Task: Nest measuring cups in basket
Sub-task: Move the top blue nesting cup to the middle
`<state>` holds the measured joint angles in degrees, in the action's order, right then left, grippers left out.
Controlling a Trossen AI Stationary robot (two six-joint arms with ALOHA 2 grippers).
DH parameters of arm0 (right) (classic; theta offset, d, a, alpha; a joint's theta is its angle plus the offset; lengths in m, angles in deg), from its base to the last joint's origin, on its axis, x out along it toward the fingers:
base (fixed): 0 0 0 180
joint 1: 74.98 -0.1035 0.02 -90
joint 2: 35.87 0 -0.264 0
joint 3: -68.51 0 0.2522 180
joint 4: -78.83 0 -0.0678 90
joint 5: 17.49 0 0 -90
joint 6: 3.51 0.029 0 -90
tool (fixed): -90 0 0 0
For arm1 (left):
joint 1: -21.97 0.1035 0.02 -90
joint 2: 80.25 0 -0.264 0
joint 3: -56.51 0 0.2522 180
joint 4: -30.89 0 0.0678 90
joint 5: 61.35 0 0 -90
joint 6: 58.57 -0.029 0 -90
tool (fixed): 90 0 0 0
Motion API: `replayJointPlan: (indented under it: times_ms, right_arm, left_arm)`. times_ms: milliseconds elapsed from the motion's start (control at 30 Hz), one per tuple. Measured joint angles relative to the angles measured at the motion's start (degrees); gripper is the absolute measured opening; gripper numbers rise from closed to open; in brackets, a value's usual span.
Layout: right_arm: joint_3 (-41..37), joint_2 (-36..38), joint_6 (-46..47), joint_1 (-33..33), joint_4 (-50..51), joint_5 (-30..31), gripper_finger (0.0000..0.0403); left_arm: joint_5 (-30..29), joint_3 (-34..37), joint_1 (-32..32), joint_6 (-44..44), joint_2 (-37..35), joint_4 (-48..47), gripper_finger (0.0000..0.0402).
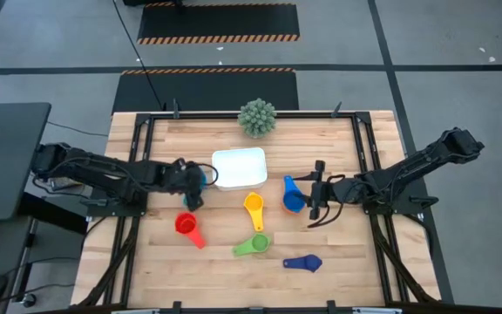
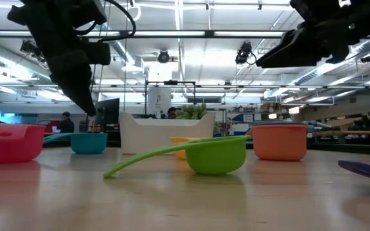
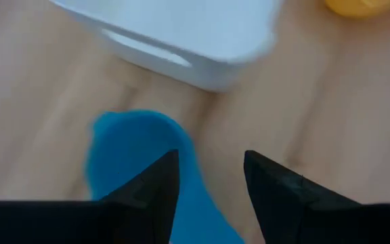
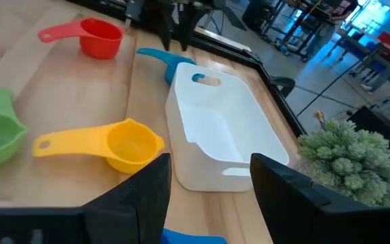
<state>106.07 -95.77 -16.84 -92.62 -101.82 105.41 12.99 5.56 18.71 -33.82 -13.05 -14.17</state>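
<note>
White rectangular basket (image 1: 240, 167), empty, upright, at table centre-back. Measuring cups lie loose on the wood around it: teal (image 1: 206, 175) beside its left end; red (image 1: 187, 227), yellow (image 1: 254, 208), green (image 1: 254, 244), blue-and-orange (image 1: 293, 196), dark blue (image 1: 304, 262) in front.

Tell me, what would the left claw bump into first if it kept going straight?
Probably the light blue measuring cup right beyond the left claw, its fingers apart. The white basket lies farther on, though depth is hard to judge.

A robotics lab: wooden bench (image 1: 338, 262), hazard-striped floor mats (image 1: 218, 23), ceiling strip lights (image 2: 172, 33), monitors behind.
</note>
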Motion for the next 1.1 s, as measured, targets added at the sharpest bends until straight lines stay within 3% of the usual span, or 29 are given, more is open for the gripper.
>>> replayJointPlan:
  times_ms: [167,433,867,1100]
  right_arm:
    - [0.0,0.0,-2.3,1.3,-0.3,0.0,0.0209]
    - [0.0,0.0,-3.4,3.7,-0.5,-2.0,0.0209]
    - [0.0,0.0,-3.2,5.4,-0.5,-6.3,0.0209]
    - [0.0,0.0,-2.9,5.4,-0.5,-6.7,0.0209]
  left_arm:
    - [7.9,-1.9,-0.6,-1.4,-0.1,-3.2,0.0171]
    - [0.0,-2.1,0.1,-4.4,0.3,-4.9,0.0171]
    - [1.9,-2.0,6.7,-3.0,9.7,0.2,0.0171]
    - [2.2,-2.0,7.3,-7.5,12.8,1.0,0.0169]
